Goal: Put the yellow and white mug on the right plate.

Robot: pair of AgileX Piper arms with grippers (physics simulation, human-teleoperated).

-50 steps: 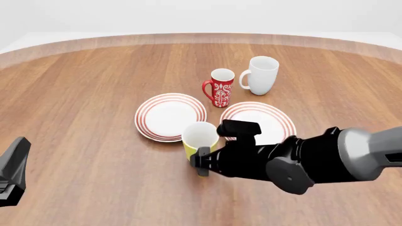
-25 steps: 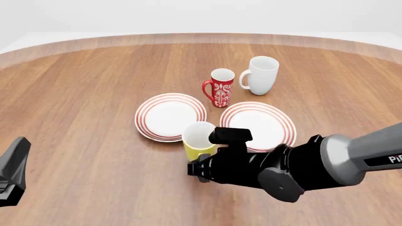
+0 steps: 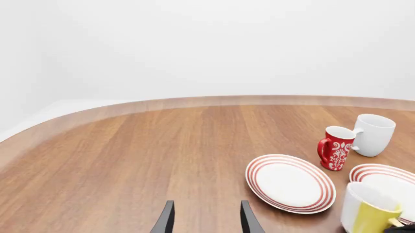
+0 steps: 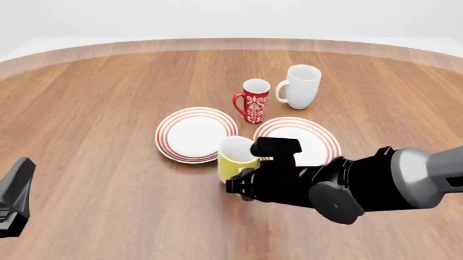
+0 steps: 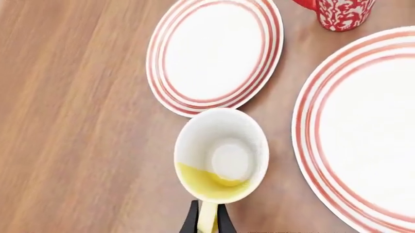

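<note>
The yellow and white mug (image 4: 233,162) stands tilted between the two plates, its white inside showing; it also shows in the right wrist view (image 5: 222,162) and the left wrist view (image 3: 367,213). My right gripper (image 4: 240,188) is shut on the mug's yellow handle (image 5: 207,219), with one finger on each side. The right plate (image 4: 307,132) lies just right of the mug, its near edge hidden by my right arm. My left gripper (image 4: 16,192) is open and empty at the near left, far from the mug; its fingers (image 3: 166,219) show in the left wrist view.
The slightly smaller twin plate (image 4: 194,133) lies left of the mug. A red patterned mug (image 4: 254,101) stands behind the plates. An all-white mug (image 4: 301,86) stands right of the red one. The table's far curved edge (image 4: 231,43) runs across the back.
My right arm has shifted to the right, taking the yellow mug with it by the handle. The mug has tipped and moved toward the right plate. The left arm has not moved.
</note>
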